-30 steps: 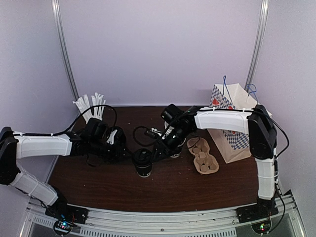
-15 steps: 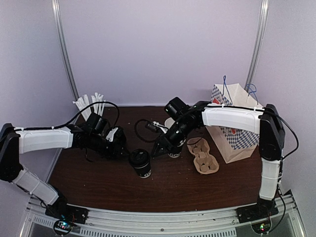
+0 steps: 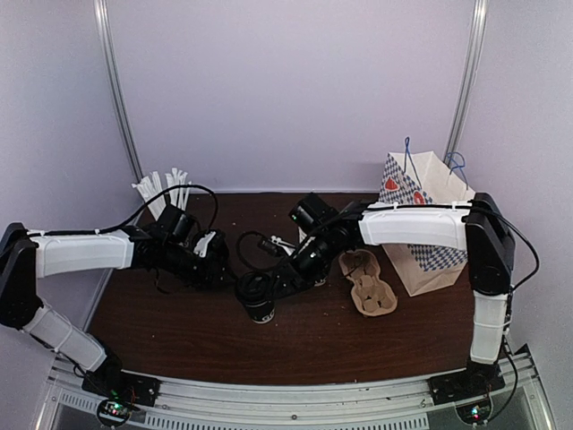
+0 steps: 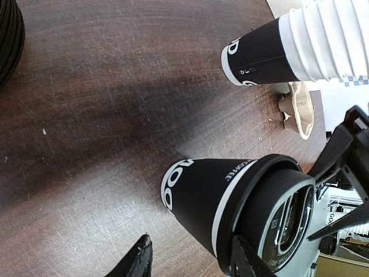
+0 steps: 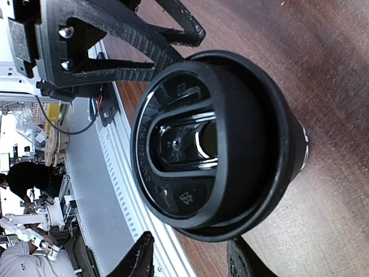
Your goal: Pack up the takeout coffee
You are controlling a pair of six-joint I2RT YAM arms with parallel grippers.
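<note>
The takeout coffee (image 3: pixel 257 298) stands upright on the dark table, a black cup with a white band and a black dome lid. My left gripper (image 3: pixel 220 269) is open just left of it. In the left wrist view the cup (image 4: pixel 219 202) sits ahead of the open left gripper (image 4: pixel 193 262), its lid close to the right fingertip. My right gripper (image 3: pixel 278 281) is open just right of the cup, above lid height. In the right wrist view the lid (image 5: pixel 202 144) fills the space ahead of the open right gripper (image 5: pixel 193 259).
A cardboard cup carrier (image 3: pixel 368 282) lies right of the cup, with a checked paper bag (image 3: pixel 421 224) behind it. A cup of white sticks (image 3: pixel 166 193) stands at back left. A stack of lidless cups (image 4: pixel 300 46) stands beyond the coffee.
My right gripper drew back and up, then came down close to the cup's right side. My left arm pulled slightly back to the left. The cup barely moved.
</note>
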